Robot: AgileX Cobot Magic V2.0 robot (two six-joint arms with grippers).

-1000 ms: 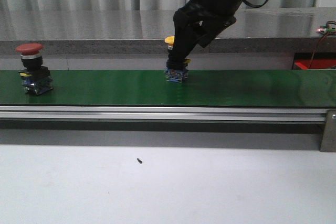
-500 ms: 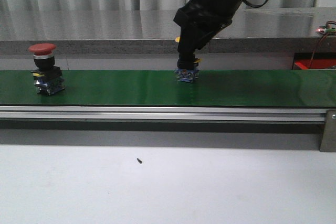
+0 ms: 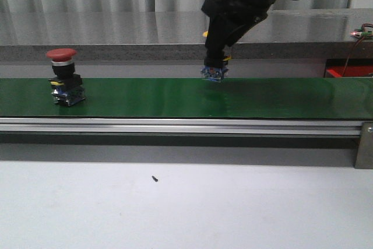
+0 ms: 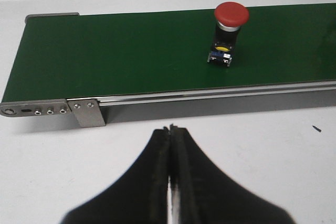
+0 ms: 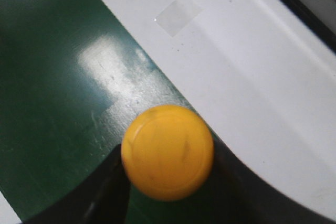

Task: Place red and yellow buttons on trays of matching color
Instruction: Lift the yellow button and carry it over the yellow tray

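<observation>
Just above the green conveyor belt (image 3: 175,97), our right gripper (image 3: 216,62) is clamped on the yellow button (image 5: 167,151), whose base hangs clear of the belt surface. To carry it well we should hold the squeeze firm and lift straight before swinging toward the yellow tray, which we cannot see. Well along the belt stands the red button (image 3: 64,79), our left gripper (image 4: 171,150) pinched closed on nothing beside the belt's frame.

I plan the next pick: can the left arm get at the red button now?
Probably yes. The red button stands upright and alone on the green belt, nothing lies between it and the shut left gripper.
</observation>
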